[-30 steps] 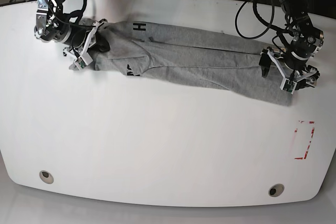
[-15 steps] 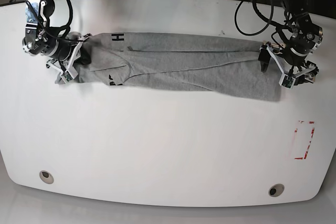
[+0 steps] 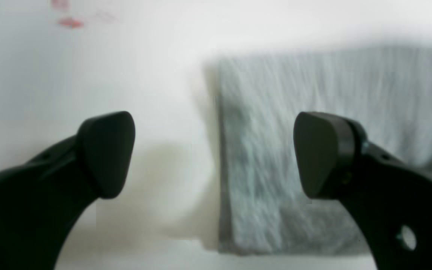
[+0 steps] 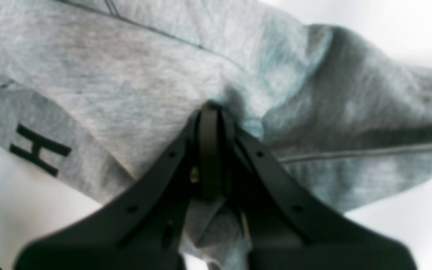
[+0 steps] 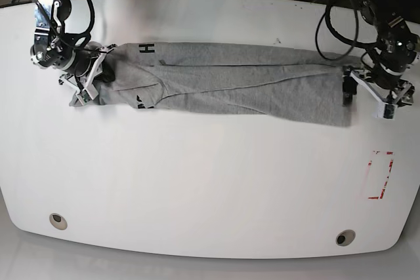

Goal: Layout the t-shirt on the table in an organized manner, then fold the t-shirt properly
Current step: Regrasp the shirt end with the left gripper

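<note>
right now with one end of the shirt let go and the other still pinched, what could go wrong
1. The left gripper is open, clear of the t-shirt; if the right gripper, shut on the cloth, pulls, the whole shirt may slide and bunch.
2. The shirt lies as a narrow, creased strip, so folding now would likely lock in wrinkles.
3. The free end lies near the table edge and could get dragged askew.

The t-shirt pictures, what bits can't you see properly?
- Right wrist view: the cloth pinched by the right end effector is hidden by its own shut fingers.
- Left wrist view: the t-shirt edge and red marks are blurred; the left end effector hangs open.
- Base view: the black print on the shirt's lower fold is half tucked under, unreadable.
- Base view: the table specks are too small to identify.
</note>
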